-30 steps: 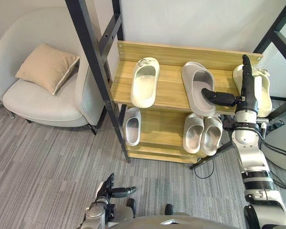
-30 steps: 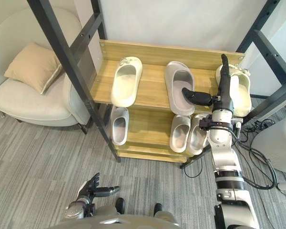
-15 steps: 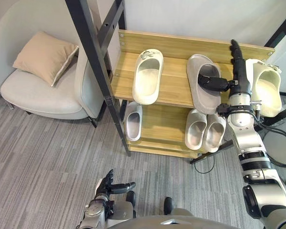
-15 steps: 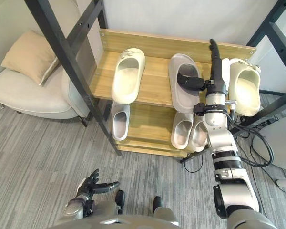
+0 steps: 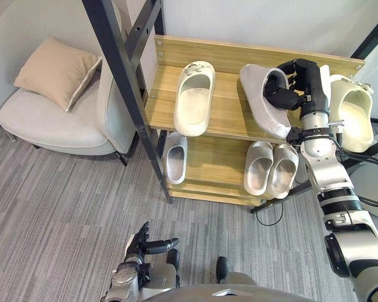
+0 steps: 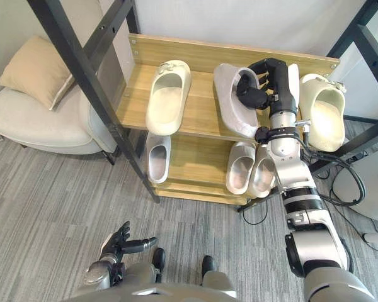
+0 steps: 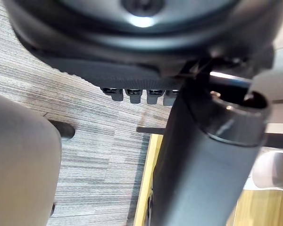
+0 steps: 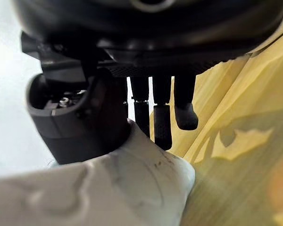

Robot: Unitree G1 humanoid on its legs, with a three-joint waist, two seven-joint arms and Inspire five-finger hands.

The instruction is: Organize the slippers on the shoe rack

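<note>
**Shoe rack, two shelves: six slippers**

Left of the shoe rack [image 5: 225, 116]: one armchair [image 5: 44, 119] with one cushion [image 5: 55, 63]. In front of the rack, low over the floor: left hand [image 5: 140, 244], fingers spread.

Top shelf, three:
- cream slipper [image 5: 192, 100], long axis front to back, toe to the backboard, with bare wood to its right;
- grey slipper [image 5: 259, 100] (tipped on its side, toe rearward, heel at the front edge), with the right hand [image 5: 296, 85] curled round it;
- pale slipper [image 5: 349, 113] at the rack's right end.

Lower shelf, three:
- single slipper [image 5: 175, 160];
- touching pair [image 5: 271, 167].
</note>
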